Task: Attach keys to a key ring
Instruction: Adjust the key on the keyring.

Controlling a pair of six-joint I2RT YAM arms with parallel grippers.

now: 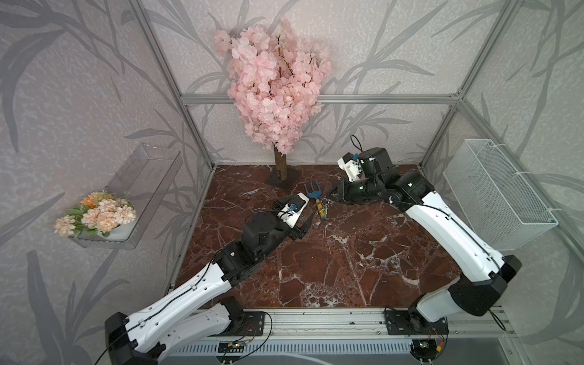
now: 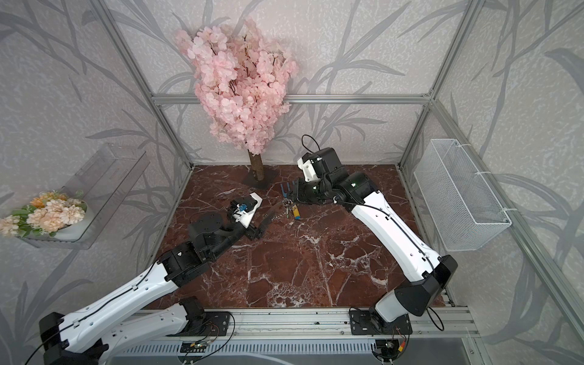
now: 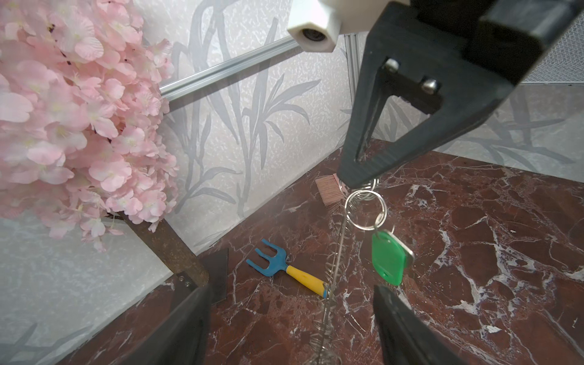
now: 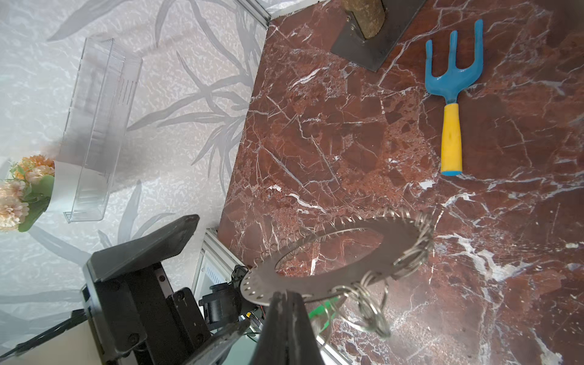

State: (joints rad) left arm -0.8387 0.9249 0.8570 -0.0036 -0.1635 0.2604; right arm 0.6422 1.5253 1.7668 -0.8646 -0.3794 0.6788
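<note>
Right gripper is clamped on the key ring's rim, holding it aloft; the key dangles from its fringe just below those tips; left gripper gapes empty, key ring edge-on in line with its gap, key nearer one finger.

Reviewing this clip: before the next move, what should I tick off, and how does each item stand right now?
1. Hold: right gripper shut on the key ring rim: ok.
2. Clearance: key ring held off the table: ok.
3. Free hand: left gripper open, gripping nothing: ok.
4. Attachment: key with green tag hangs from the key ring: ok.
5. Threading complete: cannot tell.
6. Clutter: toy fork flat on the table, untouched by grippers: ok.
</note>
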